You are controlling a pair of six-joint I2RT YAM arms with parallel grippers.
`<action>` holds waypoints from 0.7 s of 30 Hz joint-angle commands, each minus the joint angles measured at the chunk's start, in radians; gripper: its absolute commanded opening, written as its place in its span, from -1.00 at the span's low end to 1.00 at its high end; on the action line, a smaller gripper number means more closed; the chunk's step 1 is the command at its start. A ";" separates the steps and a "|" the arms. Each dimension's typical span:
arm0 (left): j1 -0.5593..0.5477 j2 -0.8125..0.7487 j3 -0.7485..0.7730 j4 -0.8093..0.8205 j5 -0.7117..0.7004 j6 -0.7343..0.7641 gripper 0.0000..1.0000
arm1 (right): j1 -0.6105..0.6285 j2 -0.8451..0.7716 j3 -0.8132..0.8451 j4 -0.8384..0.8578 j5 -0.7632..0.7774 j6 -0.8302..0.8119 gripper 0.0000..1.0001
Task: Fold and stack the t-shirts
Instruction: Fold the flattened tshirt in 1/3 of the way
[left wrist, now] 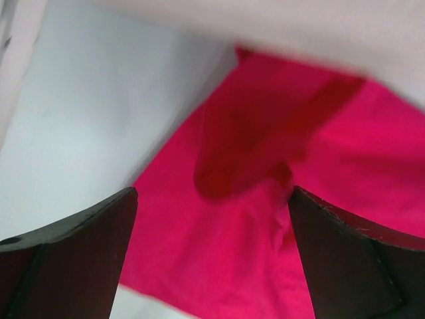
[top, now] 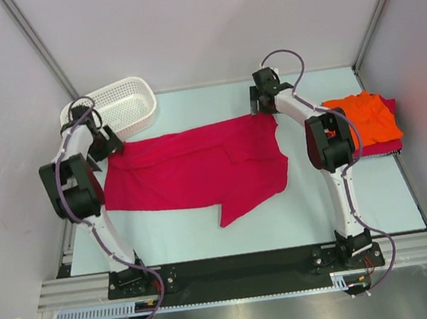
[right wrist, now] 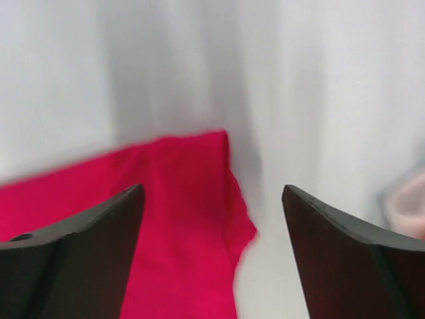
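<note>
While the crimson t-shirt [top: 192,174] lies spread across the middle of the worktop [top: 208,235] and the orange t-shirt [top: 362,118] sits at the right edge, the left fingers [left wrist: 73,259] stand spread above crimson cloth, and the right fingers [right wrist: 352,259] stand spread over a crimson corner

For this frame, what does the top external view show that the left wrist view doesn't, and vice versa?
Only the top external view: the orange t-shirt at the right edge, both arms, and the crimson t-shirt spread out whole. Only the left wrist view: the left gripper close up, jaws apart with nothing between them, over a darker patch on the cloth. Both: the crimson t-shirt lying on the pale table.
</note>
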 commanded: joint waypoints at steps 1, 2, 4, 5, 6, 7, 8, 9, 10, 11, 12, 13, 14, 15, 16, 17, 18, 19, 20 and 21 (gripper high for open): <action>0.016 -0.280 -0.130 0.060 -0.023 -0.007 0.99 | 0.048 -0.237 -0.114 0.038 0.173 -0.064 0.99; 0.019 -0.323 -0.198 0.071 -0.034 -0.021 0.99 | 0.054 -0.333 -0.162 0.043 0.176 -0.064 1.00; 0.021 -0.426 -0.277 0.088 -0.047 -0.021 0.99 | 0.074 -0.426 -0.286 0.043 0.171 -0.048 0.99; 0.023 -0.458 -0.358 0.104 -0.052 -0.028 0.99 | 0.080 -0.517 -0.320 0.034 0.161 -0.036 0.99; 0.026 -0.523 -0.400 0.112 -0.049 -0.032 0.99 | 0.086 -0.556 -0.352 0.007 0.150 -0.006 0.99; 0.027 -0.547 -0.438 0.121 -0.046 -0.033 0.99 | 0.092 -0.599 -0.409 -0.021 0.135 0.024 1.00; 0.030 -0.572 -0.505 0.128 -0.052 -0.033 0.99 | 0.094 -0.636 -0.434 -0.047 0.087 0.047 1.00; 0.029 -0.609 -0.538 0.131 -0.060 -0.033 0.99 | 0.092 -0.705 -0.470 -0.081 0.053 0.067 1.00; 0.036 -0.621 -0.565 0.135 -0.055 -0.030 1.00 | 0.095 -0.734 -0.522 -0.105 0.027 0.121 0.99; 0.041 -0.629 -0.613 0.137 -0.051 -0.025 0.99 | 0.097 -0.760 -0.556 -0.122 -0.040 0.148 0.99; 0.046 -0.632 -0.633 0.134 -0.037 -0.027 0.99 | 0.097 -0.805 -0.586 -0.150 -0.083 0.174 0.99; 0.056 -0.626 -0.651 0.134 -0.028 -0.025 0.96 | 0.100 -0.819 -0.644 -0.164 -0.158 0.217 0.99; 0.061 -0.623 -0.680 0.126 -0.024 -0.030 0.91 | 0.109 -0.831 -0.670 -0.181 -0.192 0.238 0.99; 0.061 -0.618 -0.694 0.125 -0.018 -0.035 0.90 | 0.115 -0.846 -0.699 -0.194 -0.221 0.249 0.98; 0.067 -0.603 -0.705 0.134 0.001 -0.035 0.90 | 0.120 -0.853 -0.751 -0.204 -0.259 0.280 0.96; 0.069 -0.598 -0.717 0.140 0.012 -0.039 0.91 | 0.137 -0.857 -0.773 -0.208 -0.267 0.289 0.95; 0.070 -0.594 -0.721 0.154 0.028 -0.039 0.92 | 0.147 -0.863 -0.796 -0.202 -0.269 0.297 0.95; 0.070 -0.595 -0.721 0.192 0.073 -0.029 0.93 | 0.158 -0.872 -0.813 -0.196 -0.271 0.303 0.93; 0.070 -0.601 -0.704 0.207 0.113 -0.025 0.93 | 0.167 -0.876 -0.834 -0.186 -0.269 0.315 0.93; 0.070 -0.607 -0.690 0.224 0.135 -0.022 0.92 | 0.178 -0.873 -0.839 -0.170 -0.295 0.321 0.91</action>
